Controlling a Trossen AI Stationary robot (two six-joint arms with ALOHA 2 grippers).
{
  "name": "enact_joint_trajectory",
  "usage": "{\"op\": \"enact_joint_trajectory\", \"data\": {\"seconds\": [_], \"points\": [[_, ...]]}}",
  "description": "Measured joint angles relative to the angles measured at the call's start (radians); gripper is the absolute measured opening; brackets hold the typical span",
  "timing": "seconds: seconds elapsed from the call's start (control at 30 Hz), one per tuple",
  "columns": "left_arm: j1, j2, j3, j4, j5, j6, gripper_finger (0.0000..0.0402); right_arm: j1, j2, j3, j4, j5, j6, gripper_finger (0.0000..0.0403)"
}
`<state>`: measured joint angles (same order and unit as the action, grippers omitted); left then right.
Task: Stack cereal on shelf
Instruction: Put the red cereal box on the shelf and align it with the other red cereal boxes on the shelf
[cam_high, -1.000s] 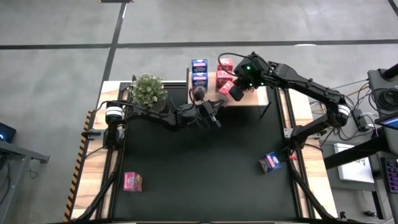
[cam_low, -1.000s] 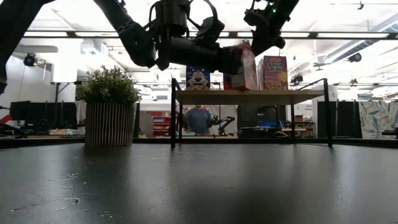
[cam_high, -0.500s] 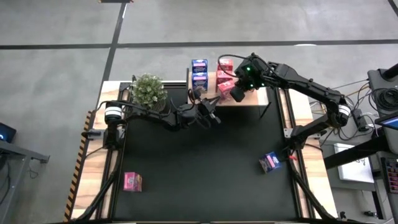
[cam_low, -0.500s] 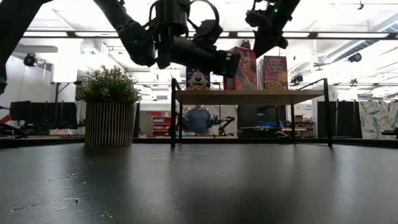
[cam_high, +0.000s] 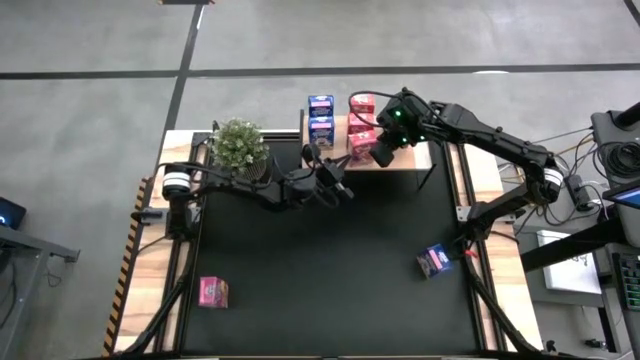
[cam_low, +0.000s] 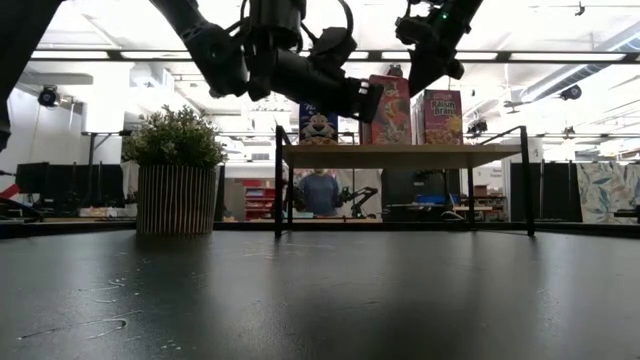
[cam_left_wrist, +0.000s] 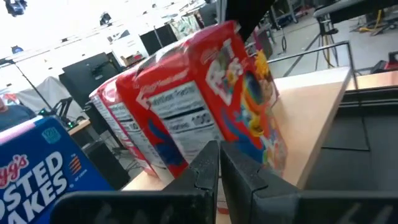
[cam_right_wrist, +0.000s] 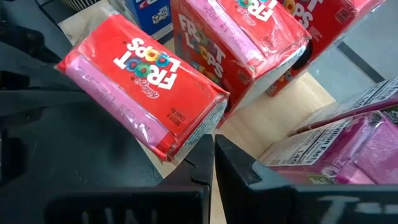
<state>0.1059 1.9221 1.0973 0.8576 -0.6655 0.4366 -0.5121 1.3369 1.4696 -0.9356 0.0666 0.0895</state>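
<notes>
The pale wooden shelf (cam_high: 415, 155) stands at the table's far edge. Two blue cereal boxes (cam_high: 320, 118) and several red and pink ones stand on it. The nearest red Froot Loops box (cam_high: 362, 146) stands almost upright on the board's near edge (cam_low: 392, 108). My left gripper (cam_high: 345, 172) is shut and points at this box's left side (cam_left_wrist: 219, 149). My right gripper (cam_high: 381, 154) is shut and slants down over the box's top right corner (cam_right_wrist: 213, 142). A pink box (cam_high: 213, 291) and a blue box (cam_high: 434, 262) lie on the black table. My left gripper's shut fingertips (cam_low: 373, 100) stand at the red box's left side panel (cam_left_wrist: 186, 118), coming almost level from the table's left; whether they touch it I cannot tell. My right gripper's shut fingertips (cam_right_wrist: 205, 146) stand at the box's top edge (cam_right_wrist: 186, 140), slanting from above; touch cannot be told.
A potted plant (cam_high: 240, 145) stands at the far left, beside the shelf. A pink Raisin Bran box (cam_low: 442, 117) stands right of the red one on the board. The shelf's black posts (cam_low: 279, 185) reach down to the table. A person shows in the room behind.
The red box has tipped from leaning to almost upright on the shelf's near edge. My left gripper has drawn back a little toward the table's left and tilted more steeply.
</notes>
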Motion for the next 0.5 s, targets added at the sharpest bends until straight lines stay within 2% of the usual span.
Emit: {"op": "enact_joint_trajectory", "data": {"seconds": [0.5], "points": [[-0.005, -0.025, 0.0, -0.054, -0.008, 0.0, 0.0, 0.022, 0.0, 0.0, -0.004, 0.004, 0.018, 0.0009]]}}
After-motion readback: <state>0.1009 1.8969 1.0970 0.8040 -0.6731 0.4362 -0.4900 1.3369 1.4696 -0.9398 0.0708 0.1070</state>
